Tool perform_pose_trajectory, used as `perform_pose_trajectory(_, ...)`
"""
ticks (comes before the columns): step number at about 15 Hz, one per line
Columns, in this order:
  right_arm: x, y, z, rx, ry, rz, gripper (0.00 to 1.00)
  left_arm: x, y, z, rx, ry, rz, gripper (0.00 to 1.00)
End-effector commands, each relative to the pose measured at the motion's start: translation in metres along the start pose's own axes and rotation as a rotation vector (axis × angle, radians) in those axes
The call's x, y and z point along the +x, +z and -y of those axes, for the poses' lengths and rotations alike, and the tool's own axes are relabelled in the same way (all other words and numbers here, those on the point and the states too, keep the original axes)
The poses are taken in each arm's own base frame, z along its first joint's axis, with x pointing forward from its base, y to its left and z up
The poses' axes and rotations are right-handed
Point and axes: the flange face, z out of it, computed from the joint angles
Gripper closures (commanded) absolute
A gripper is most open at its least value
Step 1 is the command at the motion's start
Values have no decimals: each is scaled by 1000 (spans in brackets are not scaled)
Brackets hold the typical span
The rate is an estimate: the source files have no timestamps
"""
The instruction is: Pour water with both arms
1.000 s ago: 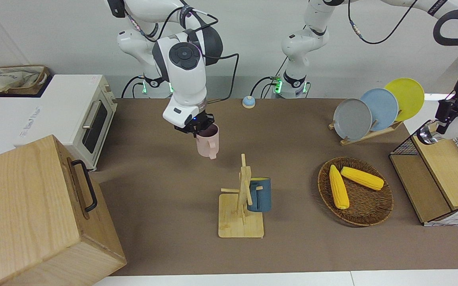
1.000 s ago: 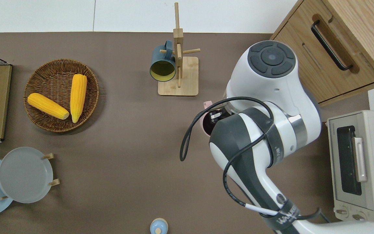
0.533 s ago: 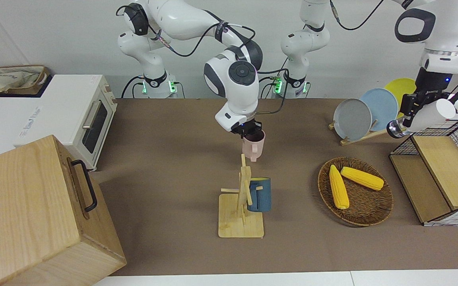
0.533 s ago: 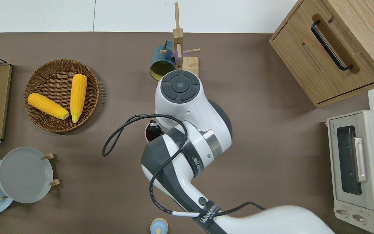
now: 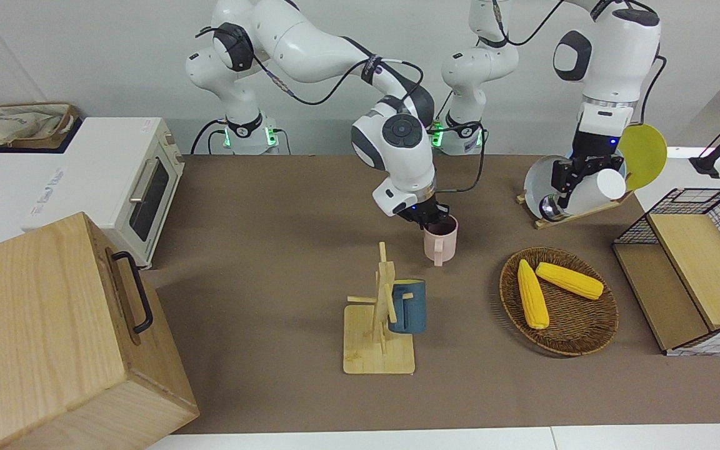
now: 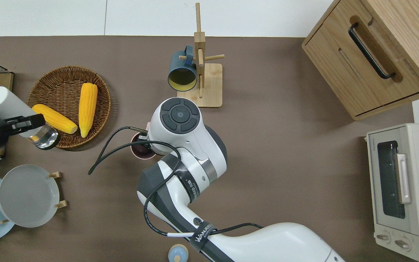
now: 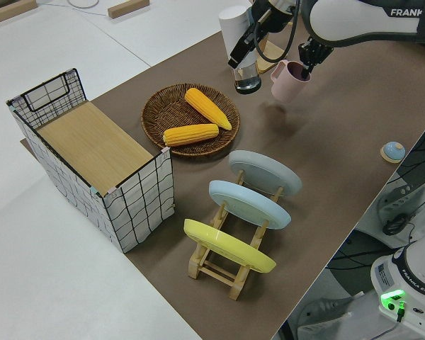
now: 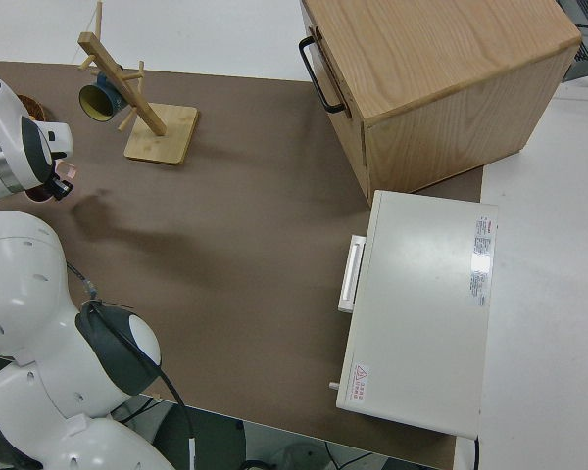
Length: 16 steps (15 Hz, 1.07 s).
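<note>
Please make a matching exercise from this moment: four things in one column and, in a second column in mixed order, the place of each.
Things:
1. pink mug
2. blue mug
3. white bottle
4. corn cobs

Places:
A. in the wicker basket
B. held by the left gripper
C. hanging on the wooden mug tree
D. held by the right gripper

Pairs: 1-D, 2-C, 3-B, 4-A
</note>
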Motion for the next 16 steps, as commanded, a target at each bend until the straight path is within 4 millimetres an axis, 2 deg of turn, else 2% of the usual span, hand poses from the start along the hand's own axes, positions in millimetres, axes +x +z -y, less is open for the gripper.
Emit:
perform_pose_trajectory(1,0,24,12,48,48,1,1000,-23,-10,-22,1,16,-27,1000)
perform_pose_trajectory(3,-4,29,12,38,48,5,1000,-25,-9,-24,-4,14,-23,1000)
perform_pose_trajectory(4,-3,29,12,36,43,-2,810,-26,-9,-24,-4,14,-23,1000)
perform_pose_trajectory(5,-3,28,13,41,37,-8,379,-26,-8,-24,-4,12,-22,1000)
perform_pose_trajectory(6,-3,27,15,51,34,-20,15,-26,-8,-24,-5,11,-22,1000)
perform_pose_trajectory(8,-3,26,15,51,29,-25,11,-26,-8,-24,-11,8,-21,1000)
perform_pose_trajectory(10,-2,15,13,40,28,-31,11,-26,-8,-24,-11,8,-21,1000)
perform_pose_trajectory(11,-2,-6,10,24,19,-46,11,-26,-8,-24,-12,6,-19,1000)
perform_pose_trajectory(12,-5,-35,7,8,10,-57,11,-26,-8,-25,-19,3,-17,1000)
perform_pose_trajectory(13,-2,-62,-3,-21,14,-61,11,-27,-7,-26,-21,3,-12,1000)
perform_pose_trajectory(16,13,-134,-34,-45,20,-93,11,-36,0,-46,-51,25,12,1000)
